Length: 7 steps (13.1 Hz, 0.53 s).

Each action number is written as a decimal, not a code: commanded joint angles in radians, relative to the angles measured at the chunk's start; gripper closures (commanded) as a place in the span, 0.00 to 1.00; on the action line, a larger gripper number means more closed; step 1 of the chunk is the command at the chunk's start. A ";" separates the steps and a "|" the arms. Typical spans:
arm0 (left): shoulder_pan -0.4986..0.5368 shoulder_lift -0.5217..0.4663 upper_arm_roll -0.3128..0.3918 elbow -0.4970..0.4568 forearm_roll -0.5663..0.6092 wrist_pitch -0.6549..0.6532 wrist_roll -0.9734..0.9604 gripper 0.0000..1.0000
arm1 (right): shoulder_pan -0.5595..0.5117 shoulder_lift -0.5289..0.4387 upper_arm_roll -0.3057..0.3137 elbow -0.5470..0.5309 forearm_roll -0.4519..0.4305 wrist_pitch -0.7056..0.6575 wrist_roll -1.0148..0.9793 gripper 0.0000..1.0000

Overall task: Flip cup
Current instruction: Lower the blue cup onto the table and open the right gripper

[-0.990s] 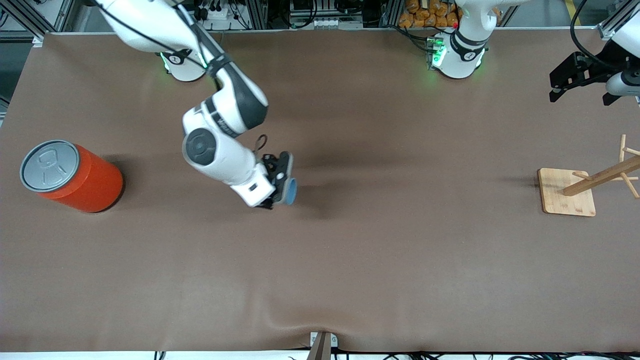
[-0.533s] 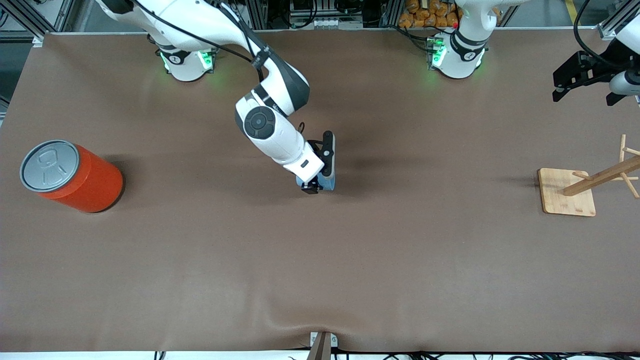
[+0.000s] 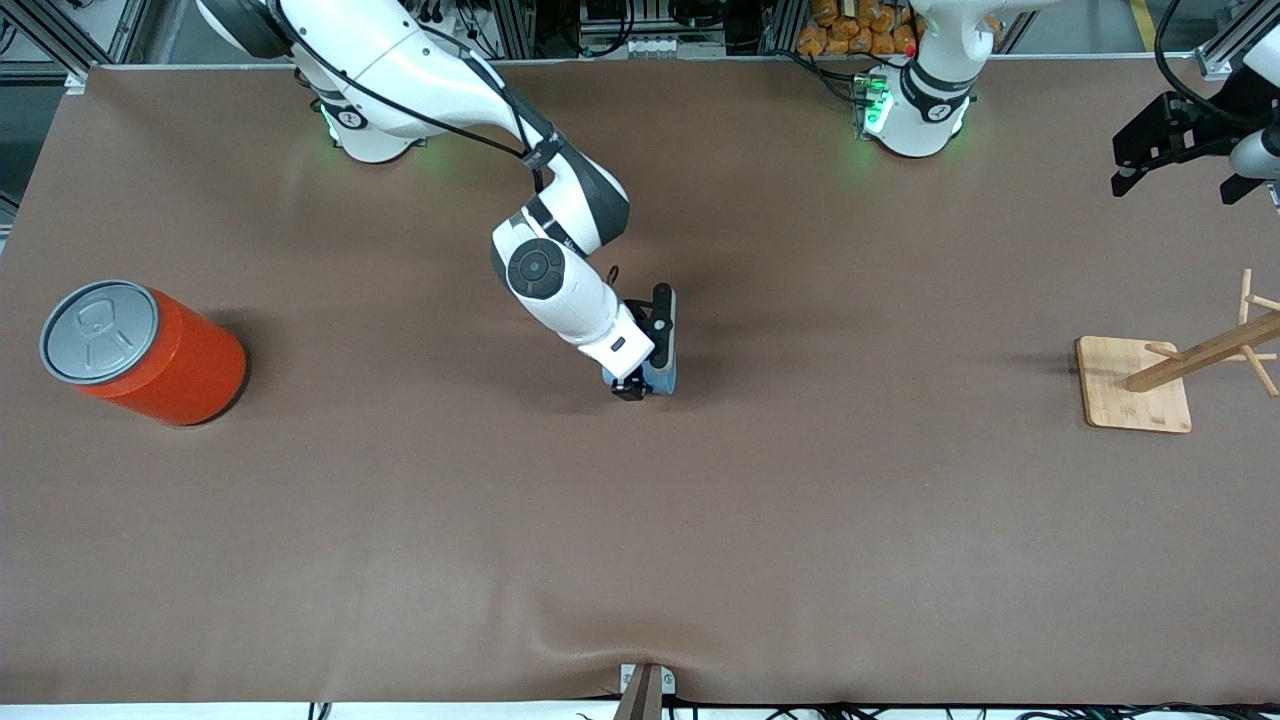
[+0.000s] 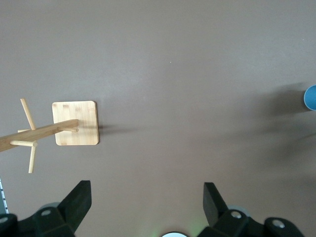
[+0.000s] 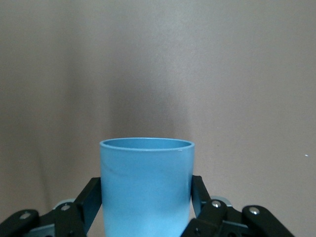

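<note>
My right gripper (image 3: 646,382) is shut on the small light-blue cup (image 3: 660,378) at the middle of the table, low over the brown mat. In the right wrist view the black fingers (image 5: 94,195) press both sides of the cup (image 5: 146,173); the right gripper (image 5: 146,191) holds it below the rim. The cup's mouth faces sideways, toward the left arm's end, and shows as a darker blue disc (image 4: 311,97) in the left wrist view. I cannot tell whether it touches the mat. My left gripper (image 3: 1178,188) waits open and empty, high over the left arm's end of the table, its fingers (image 4: 79,197) wide apart.
A large orange can (image 3: 140,350) with a grey top stands at the right arm's end of the table. A wooden peg rack (image 3: 1135,385) on a square base (image 4: 75,123) stands at the left arm's end. The mat bulges by the front edge (image 3: 590,650).
The right arm has carried the cup toward the left arm's end and lowered it. The left arm has drifted slightly.
</note>
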 commanded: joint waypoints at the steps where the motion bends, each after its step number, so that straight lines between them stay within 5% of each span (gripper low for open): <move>1: 0.009 -0.005 -0.002 0.004 -0.012 -0.015 0.021 0.00 | 0.004 0.011 -0.007 -0.035 0.011 0.093 -0.086 1.00; 3: -0.001 0.004 -0.007 0.006 -0.006 -0.001 0.019 0.00 | 0.008 0.011 -0.007 -0.060 0.011 0.130 -0.096 0.90; 4: -0.001 0.007 -0.008 0.006 -0.007 0.003 0.019 0.00 | 0.009 0.011 -0.007 -0.062 0.011 0.128 -0.099 0.60; 5: -0.001 0.012 -0.008 0.006 -0.007 0.005 0.019 0.00 | 0.005 0.011 -0.007 -0.062 0.011 0.128 -0.106 0.01; 7: -0.003 0.013 -0.010 0.006 -0.009 0.011 0.019 0.00 | 0.008 0.008 -0.007 -0.059 0.011 0.121 -0.100 0.00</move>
